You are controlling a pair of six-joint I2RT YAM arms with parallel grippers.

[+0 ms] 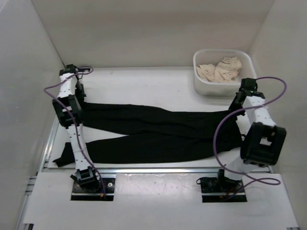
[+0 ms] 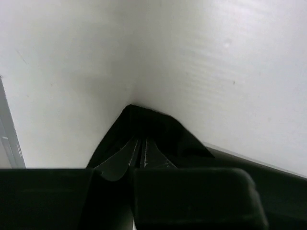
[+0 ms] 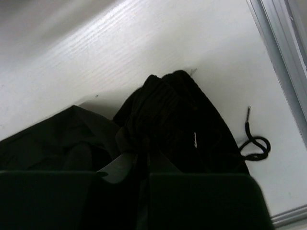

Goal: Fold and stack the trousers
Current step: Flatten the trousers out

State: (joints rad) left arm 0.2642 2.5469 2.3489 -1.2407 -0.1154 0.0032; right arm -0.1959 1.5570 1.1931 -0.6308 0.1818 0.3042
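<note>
The black trousers (image 1: 158, 132) lie across the table with both legs pointing left and the waist at the right. My left gripper (image 1: 81, 98) is shut on the hem corner of the far leg; in the left wrist view its tips (image 2: 141, 146) pinch a peak of black fabric (image 2: 144, 122). My right gripper (image 1: 235, 111) is shut on the bunched waistband; in the right wrist view its tips (image 3: 144, 151) are buried in the black cloth (image 3: 177, 110). A black drawstring (image 3: 254, 146) trails on the table to the right.
A white basket (image 1: 202, 85) stands at the back right and holds a beige cloth (image 1: 220, 69). White walls close in the table at the left, back and right. A metal rail (image 1: 158, 170) runs along the near edge.
</note>
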